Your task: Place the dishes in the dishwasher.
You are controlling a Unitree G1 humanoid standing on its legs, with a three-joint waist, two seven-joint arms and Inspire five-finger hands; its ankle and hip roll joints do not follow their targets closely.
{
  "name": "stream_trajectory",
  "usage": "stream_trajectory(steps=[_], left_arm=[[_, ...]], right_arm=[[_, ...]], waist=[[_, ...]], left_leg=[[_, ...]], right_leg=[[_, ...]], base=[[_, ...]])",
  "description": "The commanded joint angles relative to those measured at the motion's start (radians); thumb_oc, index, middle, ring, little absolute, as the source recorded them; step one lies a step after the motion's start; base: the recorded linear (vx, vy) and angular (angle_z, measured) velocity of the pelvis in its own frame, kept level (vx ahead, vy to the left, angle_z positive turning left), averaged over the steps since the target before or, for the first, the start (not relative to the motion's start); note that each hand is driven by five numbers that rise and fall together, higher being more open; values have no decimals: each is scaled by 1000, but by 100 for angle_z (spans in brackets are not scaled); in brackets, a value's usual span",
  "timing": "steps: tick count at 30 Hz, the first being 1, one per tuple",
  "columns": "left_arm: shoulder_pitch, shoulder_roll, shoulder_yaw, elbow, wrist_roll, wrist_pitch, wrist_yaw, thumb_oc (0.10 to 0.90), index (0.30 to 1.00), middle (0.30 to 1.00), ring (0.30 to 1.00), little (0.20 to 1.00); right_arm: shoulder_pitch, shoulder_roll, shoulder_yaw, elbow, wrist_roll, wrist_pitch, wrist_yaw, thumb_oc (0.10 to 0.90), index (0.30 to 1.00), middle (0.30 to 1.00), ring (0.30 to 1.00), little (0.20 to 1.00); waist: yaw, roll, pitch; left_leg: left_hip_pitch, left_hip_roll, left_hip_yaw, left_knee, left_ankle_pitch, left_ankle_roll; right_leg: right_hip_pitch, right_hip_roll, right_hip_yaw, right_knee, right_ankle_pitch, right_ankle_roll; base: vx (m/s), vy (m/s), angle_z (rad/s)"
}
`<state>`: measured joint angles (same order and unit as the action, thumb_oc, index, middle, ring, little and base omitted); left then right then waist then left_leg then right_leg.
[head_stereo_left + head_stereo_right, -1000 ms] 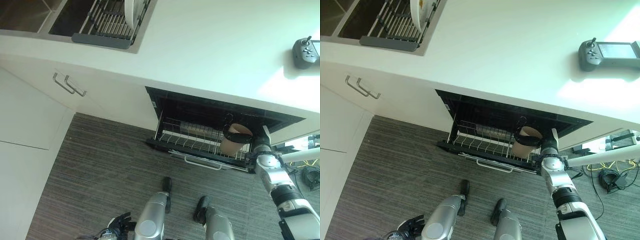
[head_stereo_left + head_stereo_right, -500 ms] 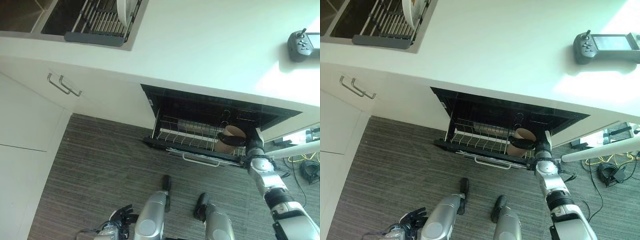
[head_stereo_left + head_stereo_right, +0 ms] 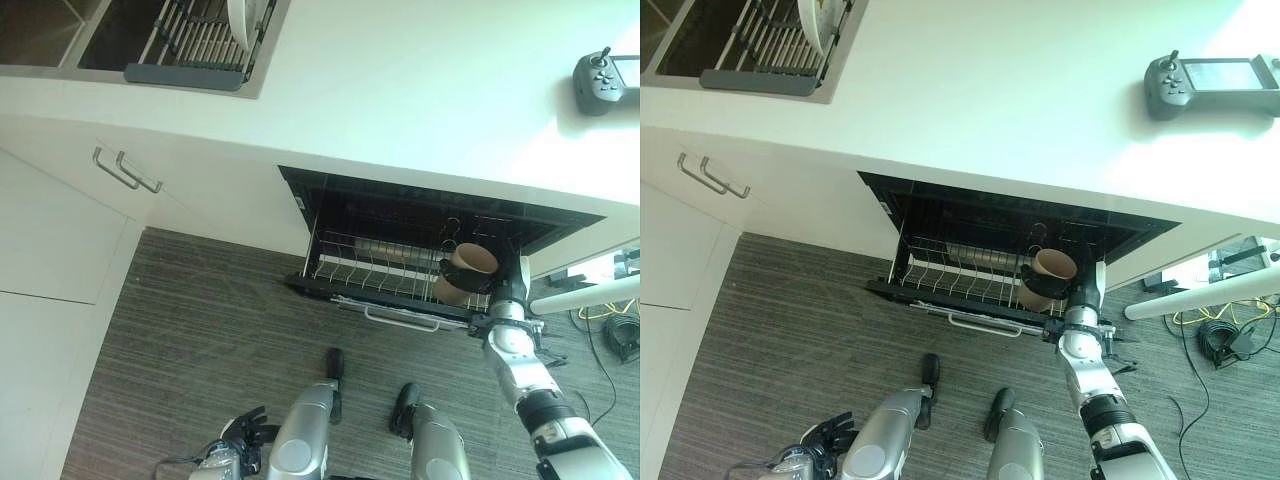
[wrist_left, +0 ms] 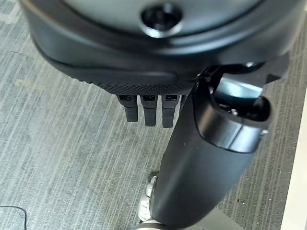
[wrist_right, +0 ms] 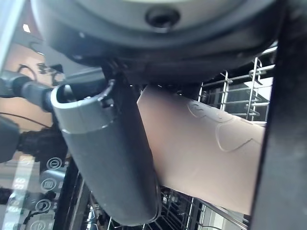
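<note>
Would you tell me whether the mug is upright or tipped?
Roughly upright: the mug, let go by the right hand in the dishwasher rack, shows its mouth facing up.

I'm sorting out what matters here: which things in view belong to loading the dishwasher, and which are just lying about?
Part of the job:
- tan cup, between the right hand's open fingers
- dishwasher rack, pulled out
- plate standing in the drying rack by the sink

Just lying about:
- remote controller on the counter
- left hand, idle low over the floor

Tan cup (image 3: 1050,276), white counter (image 3: 1020,90), grey striped floor (image 3: 790,340)
</note>
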<state>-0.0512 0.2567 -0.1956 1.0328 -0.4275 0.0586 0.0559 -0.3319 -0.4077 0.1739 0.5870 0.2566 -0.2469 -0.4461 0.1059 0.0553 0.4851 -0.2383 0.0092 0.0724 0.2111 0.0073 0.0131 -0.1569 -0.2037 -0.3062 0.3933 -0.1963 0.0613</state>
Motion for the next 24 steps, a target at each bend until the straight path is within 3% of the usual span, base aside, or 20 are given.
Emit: stream_trajectory(steps=[1,7,8,11,14,16,19,22,24], left_arm=[[78,-36,-27,8,-17,-19,8,800,900,900,900,900],[85,-39,-20,19,-5,-27,-3,800,900,900,900,900],[83,-36,-22,16,-1,-23,-6,800,900,900,900,900],[75,-26,-25,10,5,-13,-10,800,900,900,900,900],[67,-17,-34,6,12,-8,-13,800,900,900,900,900],[62,-13,-41,6,18,-8,-13,800,900,900,900,900],[55,-8,-61,5,15,-3,-8,800,900,900,900,900],[46,-13,-73,8,11,1,-8,800,900,900,900,900],[42,-16,-80,11,6,0,-11,800,900,900,900,900]], right_arm=[[38,-90,-30,-74,-103,-125,-119,800,900,900,900,900],[61,-82,-23,-66,-75,-92,-78,800,900,900,900,900],[58,-76,-13,-42,-50,-51,7,800,900,900,900,900],[42,-74,13,-5,-90,12,75,800,900,900,900,900],[9,-86,70,50,-229,113,74,800,900,900,900,900],[-15,-92,93,87,-212,167,43,800,900,900,900,900],[-60,-79,81,132,-35,166,-14,800,900,900,900,900],[-111,-75,80,135,-152,95,-78,800,900,900,900,900],[-148,-71,87,108,-130,87,-128,800,900,900,900,900]], waist=[[-39,26,-45],[-45,30,-50],[-43,32,-48],[-36,33,-44],[-24,35,-38],[-16,37,-36],[-6,42,-33],[-1,47,-29],[1,52,-25]], left_leg=[[35,55,36,89,-213,-19],[42,53,40,89,-219,-19],[40,52,40,89,-219,-19],[33,50,36,89,-218,-20],[27,51,34,89,-213,-22],[24,52,32,89,-210,-22],[19,52,28,89,-208,-23],[14,52,26,89,-207,-25],[11,50,24,89,-205,-26]], right_leg=[[3,4,24,-93,5,18],[7,-2,24,-93,1,18],[5,-4,23,-93,1,18],[1,-6,19,-93,0,20],[0,-10,7,-93,2,18],[0,-12,-2,-93,4,17],[0,-11,-9,-93,5,14],[-5,-10,-10,-93,5,13],[-9,-8,-7,-93,7,12]], base=[[7,15,-8],[3,5,-5],[-7,-6,-17],[-19,-16,-4],[-30,-29,3],[-21,-35,9],[-7,-19,12],[-5,6,8],[-7,16,0]])
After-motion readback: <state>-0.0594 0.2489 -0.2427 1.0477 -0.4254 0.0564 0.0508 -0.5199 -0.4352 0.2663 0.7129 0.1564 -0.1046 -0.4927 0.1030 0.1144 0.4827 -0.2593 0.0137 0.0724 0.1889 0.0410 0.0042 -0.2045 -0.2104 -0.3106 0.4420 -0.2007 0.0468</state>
